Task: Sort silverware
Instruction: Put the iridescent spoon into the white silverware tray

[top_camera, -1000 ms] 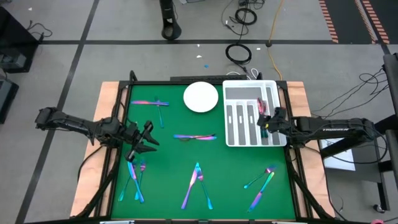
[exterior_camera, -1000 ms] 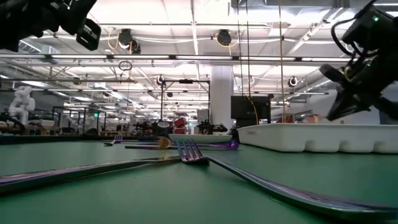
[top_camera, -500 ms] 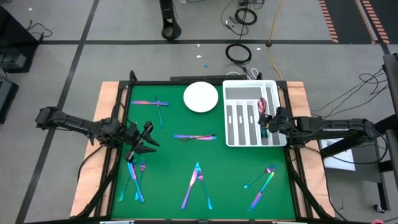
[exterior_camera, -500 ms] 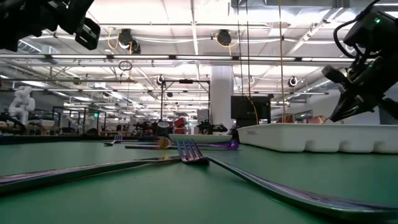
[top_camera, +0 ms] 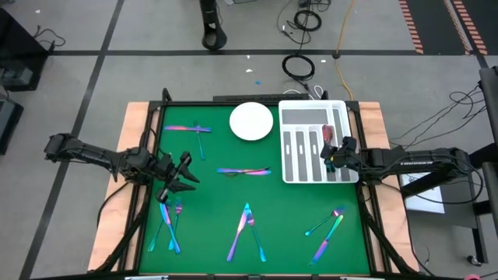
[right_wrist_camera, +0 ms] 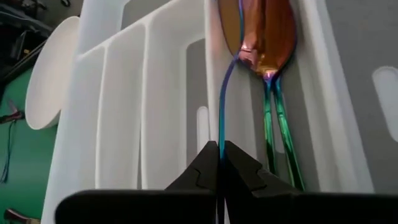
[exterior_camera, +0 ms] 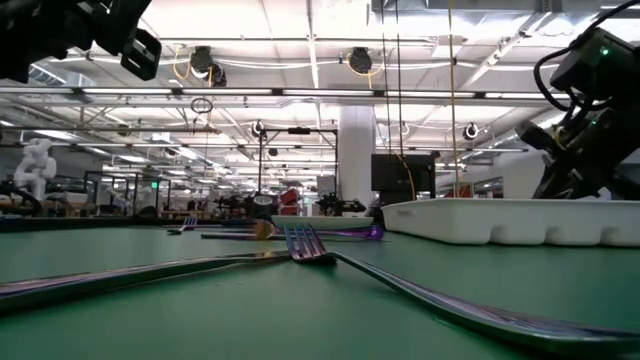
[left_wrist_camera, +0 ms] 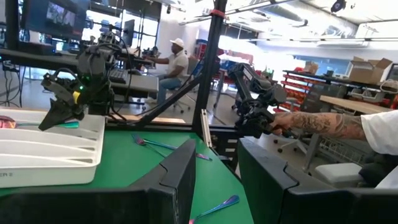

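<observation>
My right gripper [right_wrist_camera: 221, 147] is shut on an iridescent spoon [right_wrist_camera: 231, 74] over the white slotted tray [top_camera: 296, 144] at the table's far right. The spoon's bowl reaches into the tray's second long slot from the right, where two spoons [right_wrist_camera: 277, 118] lie. My left gripper [top_camera: 184, 173] hangs open above the green mat at the left, with nothing between its fingers [left_wrist_camera: 180, 180]. More silverware lies flat on the mat: a pair at the far left [top_camera: 197, 130], a pair in the middle [top_camera: 243, 171], and groups near the front [top_camera: 170, 224] [top_camera: 247, 232] [top_camera: 328, 228]. My right gripper pinches the spoon's thin handle [right_wrist_camera: 221, 134] between its two fingers, which hide the handle's free end. The fingers slant down from the table's right side and lie along the handle. The spoon's bowl [right_wrist_camera: 245, 31] sits over the bowls of the spoons in the slot; whether it rests on them I cannot tell.
A white round plate [top_camera: 251, 121] stands on the mat left of the tray. The tray's other slots [right_wrist_camera: 155, 112] hold nothing that shows. In the left wrist view a person's arm [left_wrist_camera: 323, 121] and a seated person show beyond the table's frame.
My right gripper has sunk a little toward the tray with the spoon, still shut on its handle; in the low view its fingertips are now behind the tray's wall.
</observation>
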`<action>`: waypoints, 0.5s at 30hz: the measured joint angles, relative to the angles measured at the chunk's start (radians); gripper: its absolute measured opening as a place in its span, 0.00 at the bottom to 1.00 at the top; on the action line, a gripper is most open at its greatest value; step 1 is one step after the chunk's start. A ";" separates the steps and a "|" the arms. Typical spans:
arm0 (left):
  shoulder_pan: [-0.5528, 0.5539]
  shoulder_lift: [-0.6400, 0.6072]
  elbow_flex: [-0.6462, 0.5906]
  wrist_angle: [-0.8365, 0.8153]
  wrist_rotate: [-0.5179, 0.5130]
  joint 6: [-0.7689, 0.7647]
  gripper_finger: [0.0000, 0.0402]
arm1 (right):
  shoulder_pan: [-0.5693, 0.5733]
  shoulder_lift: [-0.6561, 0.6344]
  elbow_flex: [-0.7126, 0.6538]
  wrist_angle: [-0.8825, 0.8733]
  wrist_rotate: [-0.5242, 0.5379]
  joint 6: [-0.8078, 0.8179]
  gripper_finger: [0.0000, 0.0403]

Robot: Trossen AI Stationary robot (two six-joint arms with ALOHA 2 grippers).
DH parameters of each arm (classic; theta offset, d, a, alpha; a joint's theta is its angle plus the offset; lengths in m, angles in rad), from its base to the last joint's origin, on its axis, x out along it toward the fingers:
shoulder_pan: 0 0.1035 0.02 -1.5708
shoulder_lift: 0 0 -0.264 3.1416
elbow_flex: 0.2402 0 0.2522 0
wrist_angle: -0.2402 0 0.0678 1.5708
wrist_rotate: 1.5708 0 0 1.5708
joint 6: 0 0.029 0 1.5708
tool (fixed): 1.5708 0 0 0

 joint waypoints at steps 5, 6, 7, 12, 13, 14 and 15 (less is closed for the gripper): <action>0.000 0.000 0.000 0.000 0.000 0.000 0.30 | 0.000 0.002 0.000 -0.007 -0.007 -0.002 0.00; 0.000 0.000 0.000 0.000 0.000 0.000 0.30 | 0.000 0.002 0.000 -0.008 -0.007 -0.007 0.01; 0.000 0.000 0.000 0.000 0.000 0.000 0.30 | 0.000 0.002 0.000 -0.008 -0.008 -0.012 0.01; 0.000 0.000 0.000 0.000 0.000 -0.002 0.30 | 0.000 0.002 0.000 -0.009 -0.008 -0.016 0.07; 0.000 0.000 0.000 0.000 0.000 -0.002 0.30 | 0.000 0.002 0.000 -0.009 -0.008 -0.017 0.08; 0.000 0.000 0.000 0.000 0.001 -0.002 0.30 | 0.000 0.002 0.000 -0.010 -0.008 -0.017 0.09; 0.000 0.000 0.000 0.000 0.001 -0.001 0.30 | 0.000 0.002 0.000 -0.010 -0.008 -0.018 0.11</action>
